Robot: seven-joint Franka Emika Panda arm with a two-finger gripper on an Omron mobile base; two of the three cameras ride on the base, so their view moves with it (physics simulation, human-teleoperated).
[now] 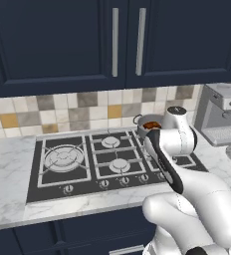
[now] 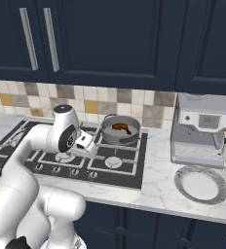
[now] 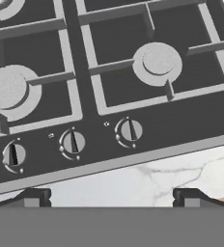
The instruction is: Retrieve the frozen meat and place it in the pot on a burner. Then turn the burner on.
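— Frozen meat (image 2: 121,128) lies in the pot (image 2: 120,130) on the back burner, yes?
— Yes. Gripper (image 3: 112,197) is wide open, holds nothing, above the knobs (image 3: 129,130). Burner not yet on.

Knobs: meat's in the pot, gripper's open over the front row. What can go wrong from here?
1. Wrong knob. The knobs sit in a close row and look alike; the pot with the meat is on the rear right burner, and nothing shows which knob feeds it.
2. Poor grip. The gripper is open and not yet on any knob; the knobs are small and low, so the fingers may slip.
3. The wrist is close to the pot in the left base view; a swing could nudge it.
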